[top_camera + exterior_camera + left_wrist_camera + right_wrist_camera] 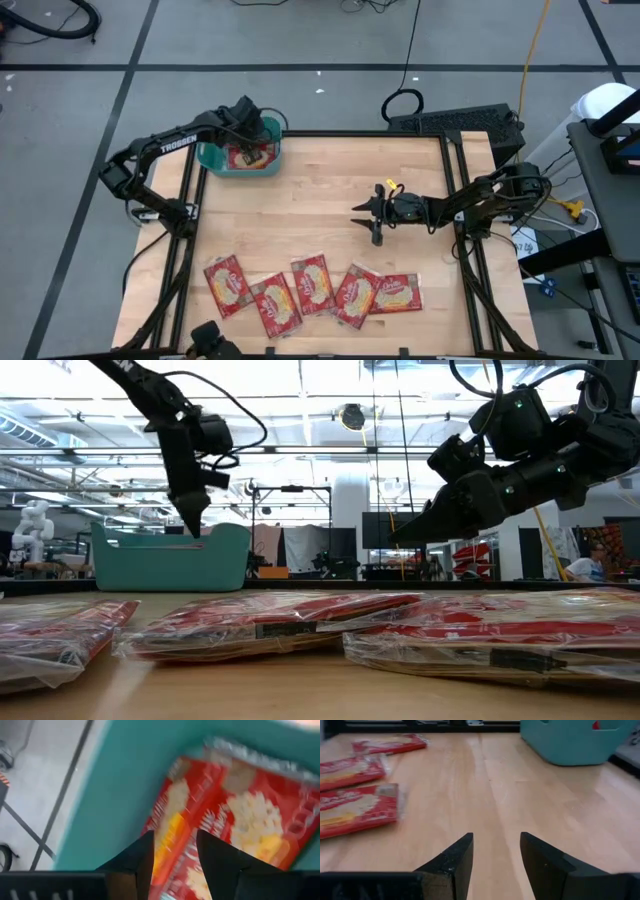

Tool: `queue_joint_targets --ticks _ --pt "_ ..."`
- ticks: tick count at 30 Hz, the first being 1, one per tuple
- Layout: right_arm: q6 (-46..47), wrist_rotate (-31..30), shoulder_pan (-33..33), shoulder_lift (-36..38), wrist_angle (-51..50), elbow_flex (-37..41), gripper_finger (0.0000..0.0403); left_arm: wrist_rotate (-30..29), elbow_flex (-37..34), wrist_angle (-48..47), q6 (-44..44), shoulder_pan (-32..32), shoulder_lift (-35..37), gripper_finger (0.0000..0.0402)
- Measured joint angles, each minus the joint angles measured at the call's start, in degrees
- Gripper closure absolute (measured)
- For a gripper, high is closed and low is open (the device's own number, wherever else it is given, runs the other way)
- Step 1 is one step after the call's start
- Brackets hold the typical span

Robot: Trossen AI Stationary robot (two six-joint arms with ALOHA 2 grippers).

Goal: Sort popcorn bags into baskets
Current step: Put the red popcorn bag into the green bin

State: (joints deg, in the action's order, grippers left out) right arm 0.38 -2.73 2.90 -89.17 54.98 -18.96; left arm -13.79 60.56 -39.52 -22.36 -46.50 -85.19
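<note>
a wooden table (330, 200) sits in a wide workshop with grey floor around it and racks and lights behind. at its far left corner stands one teal basket (240, 157). the left gripper (247, 128) hangs right over it, fingers pointing down into it, jaws parted with nothing between them; two red popcorn bags lie flat on the basket floor just below and beyond the fingertips. this looks like the drop step, a bag let go, though whether more bags lie under them i cannot tell.

the right gripper (375, 212) hovers above bare wood near the middle of the table, jaws apart and empty, the basket well ahead of them and the loose bags off to one side.

counted: one basket, two overlapping bags visible inside it, and five loose bags (312, 290) in a row along the near edge, some overlapping at the corners.

next, by my reading, the left arm must lift clear of the basket walls, and one arm must go down to the row and pinch an end bag by a free edge.
</note>
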Motion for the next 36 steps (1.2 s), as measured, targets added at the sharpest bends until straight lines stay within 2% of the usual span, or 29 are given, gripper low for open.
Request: queue_joint_targets --ticks 7,13,17,21,25,28,29,36 --pt "0.23 1.4 0.0 0.0 0.03 0.0 0.0248 -3.23 -0.97 -1.28 0.63 2.3 0.02 0.022" --pt "0.07 1.38 0.0 0.0 0.13 0.0 0.0248 -6.21 -5.7 3.61 -1.07 2.42 0.07 0.0179" --pt "0.03 1.38 0.0 0.0 0.12 0.0 0.0248 -9.56 -9.19 8.3 -2.22 2.62 0.07 0.017" --pt "-0.56 1.36 0.0 0.0 0.09 0.0 0.0248 -9.99 -12.46 13.66 -7.3 3.53 0.07 0.0209" --pt "-0.8 1.36 0.0 0.0 0.07 0.0 0.0248 -12.31 -14.1 16.93 -10.16 4.31 0.07 0.0296" --pt "-0.8 1.35 0.0 0.0 0.07 0.0 0.0248 -16.62 -13.52 15.13 -9.89 6.33 0.07 0.0373" --pt "-0.8 1.35 0.0 0.0 0.07 0.0 0.0248 -17.55 -13.08 14.54 -9.44 7.07 0.12 0.0385" --pt "-0.83 1.34 0.0 0.0 0.04 0.0 0.0248 -24.07 -9.8 9.73 -7.19 14.86 0.22 0.038"
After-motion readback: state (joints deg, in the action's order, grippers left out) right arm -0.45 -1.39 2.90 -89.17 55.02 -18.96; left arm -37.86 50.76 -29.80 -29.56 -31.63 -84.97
